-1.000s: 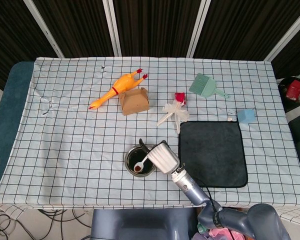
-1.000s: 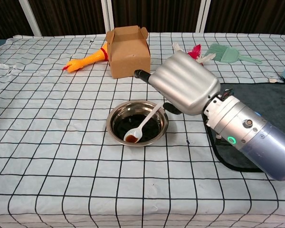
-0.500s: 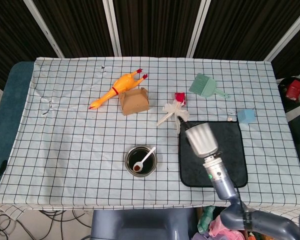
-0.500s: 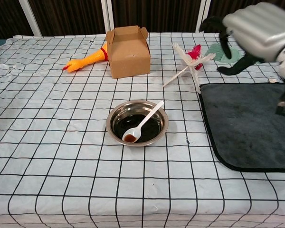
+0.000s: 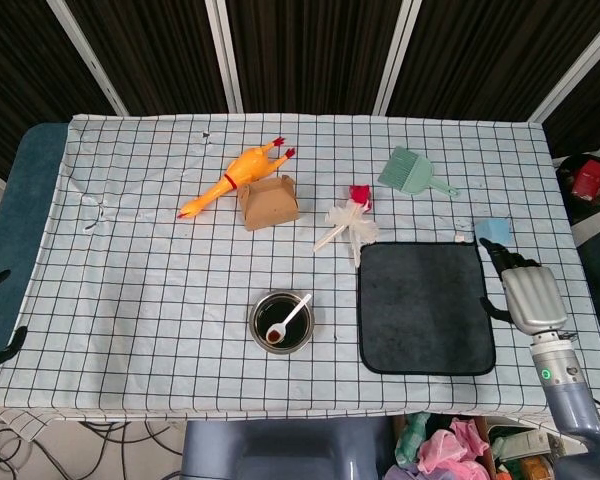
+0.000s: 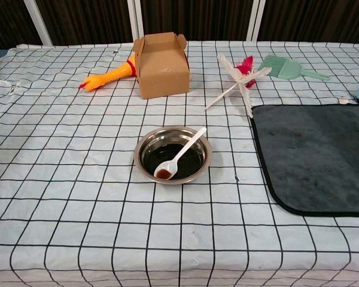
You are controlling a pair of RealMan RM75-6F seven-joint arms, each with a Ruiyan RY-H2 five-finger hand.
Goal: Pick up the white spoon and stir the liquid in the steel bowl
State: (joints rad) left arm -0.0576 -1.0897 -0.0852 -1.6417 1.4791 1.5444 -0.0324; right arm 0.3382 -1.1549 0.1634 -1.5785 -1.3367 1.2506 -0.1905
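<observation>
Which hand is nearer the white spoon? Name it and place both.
Right. The right hand hovers beyond the dark mat's right edge, well right of the white spoon in the steel bowl. The left hand is at the head view's left edge.

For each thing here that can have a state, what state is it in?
spoon: lying in the bowl, handle on the rim, not held
bowl: upright, holds dark liquid
box: upright, top closed
mat: flat, nothing on it
right hand: beside the mat's right edge, holding nothing, fingers spread
left hand: only dark fingertips at the head view's left edge, state unclear
</observation>
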